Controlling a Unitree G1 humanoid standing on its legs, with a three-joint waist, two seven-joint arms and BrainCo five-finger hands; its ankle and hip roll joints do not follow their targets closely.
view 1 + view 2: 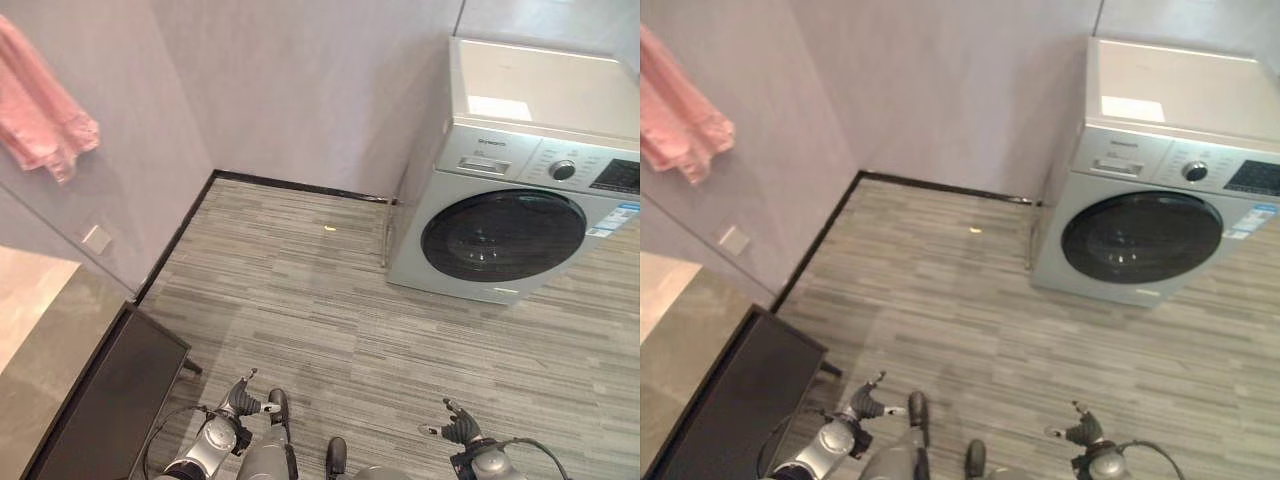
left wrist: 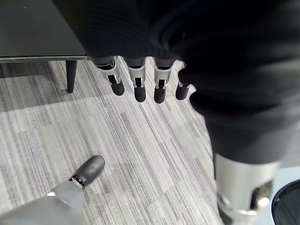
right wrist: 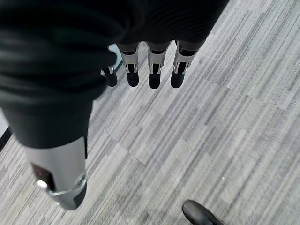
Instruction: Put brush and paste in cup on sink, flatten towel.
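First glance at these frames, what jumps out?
The silver washing machine with its dark round door, standing on the right against the grey wall, dominates. A pink cloth hangs on the wall at upper left, above a pale counter with a dark cabinet at the lower left. Both hands, left hand and right hand, hang open and empty over the grey striped floor.
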